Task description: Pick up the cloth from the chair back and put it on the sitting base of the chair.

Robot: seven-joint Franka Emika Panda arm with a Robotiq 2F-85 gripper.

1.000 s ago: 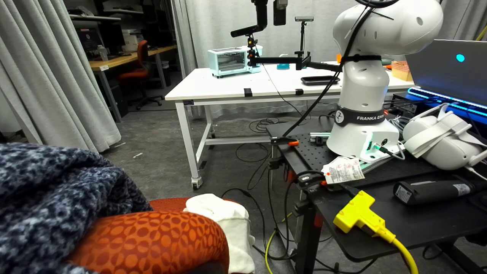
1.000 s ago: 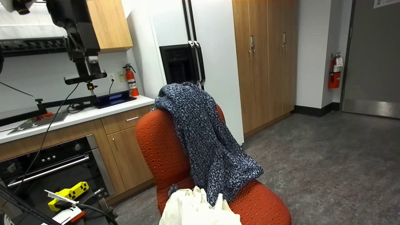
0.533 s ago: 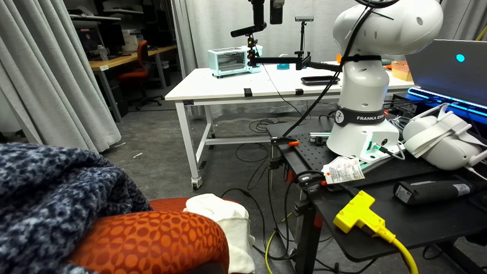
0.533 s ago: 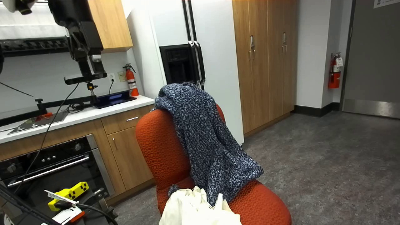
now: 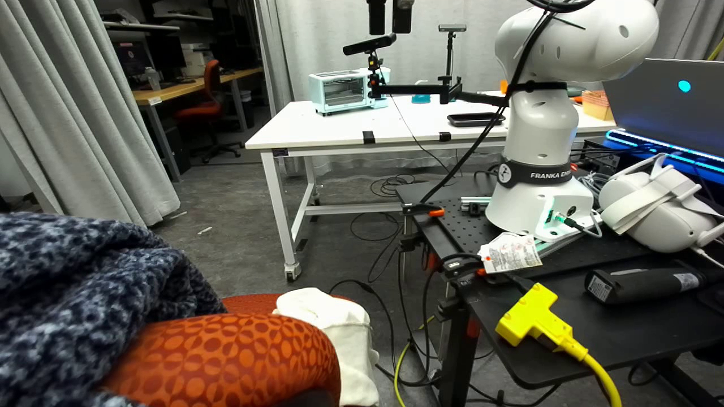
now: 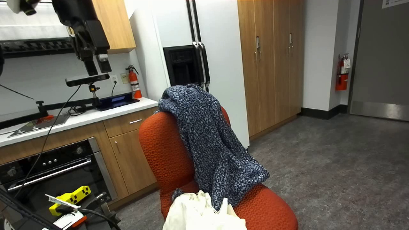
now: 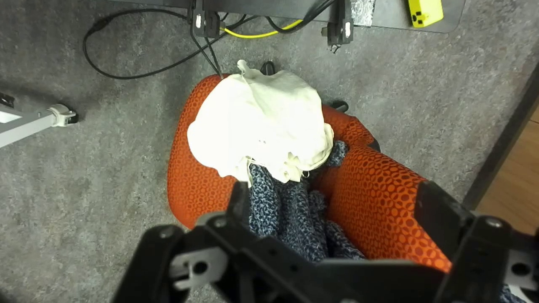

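Note:
The cloth, a dark blue-grey knit [image 6: 207, 137], drapes over the top of the orange chair's back [image 6: 163, 140] and hangs down onto the seat [image 6: 268, 210]. It also shows at the left of an exterior view [image 5: 85, 282] and, in the wrist view [image 7: 290, 214], partly behind my gripper. My gripper [image 7: 337, 206] is open and empty, high above the chair, with its fingers spread over the cloth and chair back in the wrist view. Its fingertips show in both exterior views [image 5: 389, 28] [image 6: 98, 68], apart from the cloth. A cream cloth bag [image 7: 261, 122] lies on the seat, covering the cloth's lower end.
A camera bar on a stand [image 5: 369, 45] appears close to the fingertips in both exterior views. The black robot table [image 5: 565, 339] carries a yellow power block [image 5: 537, 316] and a headset [image 5: 650, 209]. Cables lie on the floor beside the chair. A white table [image 5: 317, 130] stands behind.
My gripper has moved left and slightly up in one exterior view, and right and slightly up where the chair shows whole. The cloth, chair and bag have not moved.

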